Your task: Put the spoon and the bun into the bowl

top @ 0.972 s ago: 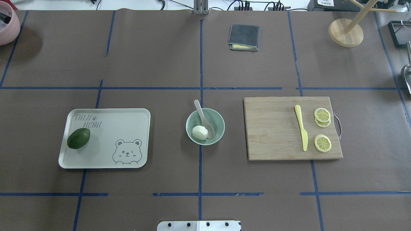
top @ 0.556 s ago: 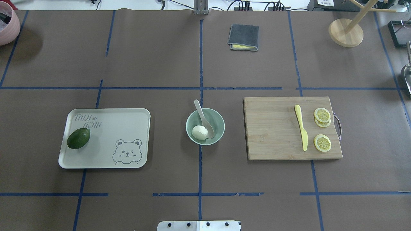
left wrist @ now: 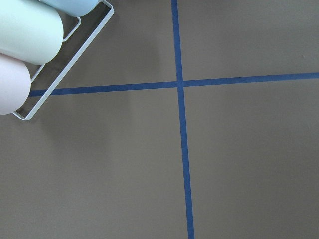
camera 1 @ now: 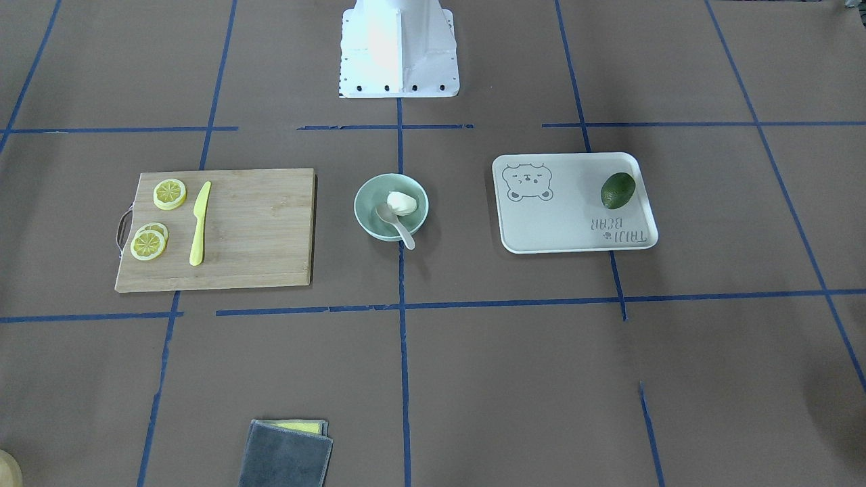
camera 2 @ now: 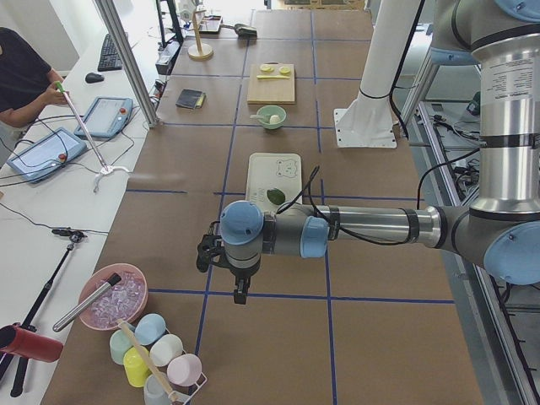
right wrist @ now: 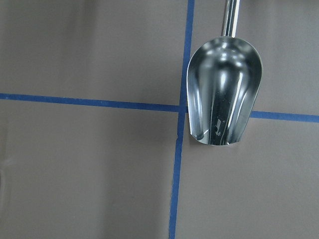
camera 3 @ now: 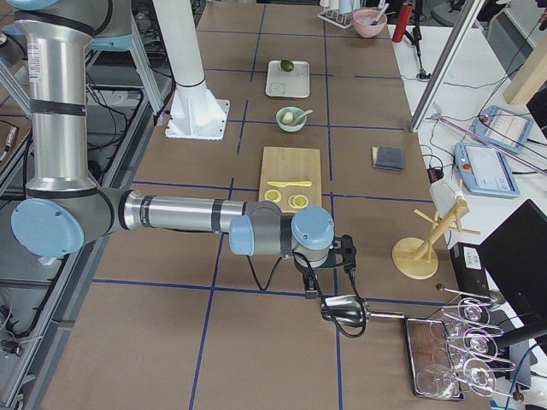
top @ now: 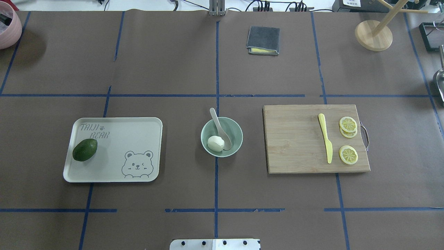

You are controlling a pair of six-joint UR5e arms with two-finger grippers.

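Note:
The pale mint-green bowl [top: 236, 133] stands at the table's middle. The white bun [top: 215, 143] lies inside it. The pale spoon [top: 218, 125] rests in the bowl beside the bun, its handle sticking out over the far rim. They also show in the front-facing view: bowl [camera 1: 369, 211], bun [camera 1: 401, 202], spoon [camera 1: 400, 228]. Both arms are out at the table's ends, far from the bowl. My left gripper [camera 2: 240, 291] shows only in the left side view and my right gripper [camera 3: 349, 256] only in the right side view. They are both open.
A bear tray [top: 138, 132] with an avocado [top: 84, 149] lies left of the bowl. A cutting board [top: 295, 139] with a yellow knife [top: 325, 141] and lemon slices [top: 348, 124] lies right. A grey cloth [top: 263, 40] lies at the back. A metal scoop [right wrist: 224, 92] lies under the right wrist, a cup rack [left wrist: 35, 50] under the left.

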